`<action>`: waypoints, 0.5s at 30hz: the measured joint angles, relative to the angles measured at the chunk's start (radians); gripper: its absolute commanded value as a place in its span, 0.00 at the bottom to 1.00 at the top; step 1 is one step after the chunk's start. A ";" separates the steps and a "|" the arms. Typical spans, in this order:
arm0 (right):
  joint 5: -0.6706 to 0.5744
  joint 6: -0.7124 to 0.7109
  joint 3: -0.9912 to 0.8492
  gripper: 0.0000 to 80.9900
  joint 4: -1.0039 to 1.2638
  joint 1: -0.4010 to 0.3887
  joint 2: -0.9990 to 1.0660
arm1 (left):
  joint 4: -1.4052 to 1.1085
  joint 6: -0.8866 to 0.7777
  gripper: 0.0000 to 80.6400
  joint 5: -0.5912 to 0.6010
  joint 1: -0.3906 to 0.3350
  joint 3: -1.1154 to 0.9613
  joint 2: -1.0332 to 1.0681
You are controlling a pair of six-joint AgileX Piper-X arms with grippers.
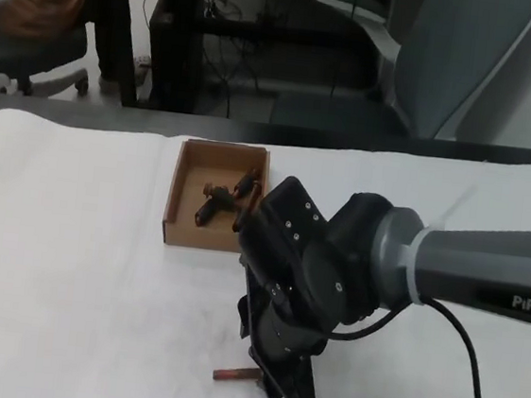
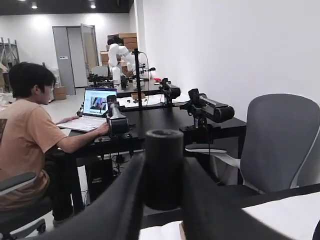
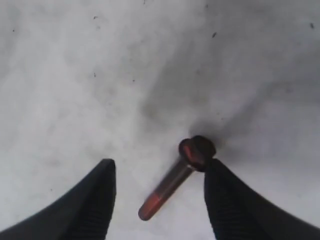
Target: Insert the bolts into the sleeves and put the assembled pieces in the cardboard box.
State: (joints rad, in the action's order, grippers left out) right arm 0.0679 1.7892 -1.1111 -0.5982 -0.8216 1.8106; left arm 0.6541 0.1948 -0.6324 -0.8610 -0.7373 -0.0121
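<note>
**A:** Where is the bolt?

**B:** The bolt [image 3: 170,187] lies flat on the white-covered bench [image 1: 69,264], near the front edge. It is reddish-brown with a flanged head.

**A:** And the right claw?

**B:** The right claw [image 3: 160,167] hangs low over the bench with its jaws apart, one ribbed finger on either side of the bolt. The bolt's head sits right by one of the fingers [image 3: 227,200]; I cannot tell whether they touch. The other finger stands clear of the shank's end. Nothing is gripped.

**A:** What about the left claw?

**B:** The left claw [image 2: 162,182] is raised and faces out into the room, toward desks and a grey office chair [image 2: 285,145]. It is clamped on a dark sleeve [image 2: 162,145], which is held between the two fingers with its rim showing clear of them.

**A:** And the box?

**B:** The cardboard box [image 1: 178,195] sits farther back on the bench, beyond the right arm's wrist and well apart from the bolt. A few dark pieces [image 1: 216,203] lie inside it, toward the side nearest that arm. They are too small for me to tell whether each is a bolt and sleeve joined.
</note>
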 measured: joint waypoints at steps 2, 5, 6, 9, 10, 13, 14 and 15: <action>0.000 0.000 0.000 0.61 0.000 0.005 0.005 | 0.000 0.013 0.02 0.000 0.000 0.000 0.000; 0.000 0.005 0.000 0.45 -0.007 0.008 0.008 | 0.000 0.016 0.02 0.000 0.000 0.000 0.000; 0.000 0.007 0.000 0.39 -0.016 0.007 0.008 | 0.000 0.016 0.02 0.000 0.000 0.000 0.000; 0.000 0.009 0.000 0.34 -0.045 0.007 0.008 | 0.000 0.017 0.02 0.000 0.000 0.000 0.000; 0.000 0.009 0.000 0.34 -0.048 0.007 0.008 | 0.000 0.018 0.02 0.000 0.000 0.000 0.000; 0.000 0.009 0.000 0.34 -0.048 0.011 0.009 | 0.000 0.020 0.02 0.000 0.000 0.000 0.000; 0.000 0.009 0.000 0.36 -0.048 0.012 0.011 | 0.000 0.019 0.02 0.000 0.000 0.000 0.000; -0.002 0.009 0.000 0.42 -0.048 0.014 0.012 | 0.000 0.019 0.02 0.000 0.000 0.000 0.000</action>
State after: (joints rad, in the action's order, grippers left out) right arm 0.0664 1.7982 -1.1111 -0.6463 -0.8081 1.8226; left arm 0.6541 0.2143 -0.6324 -0.8610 -0.7373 -0.0121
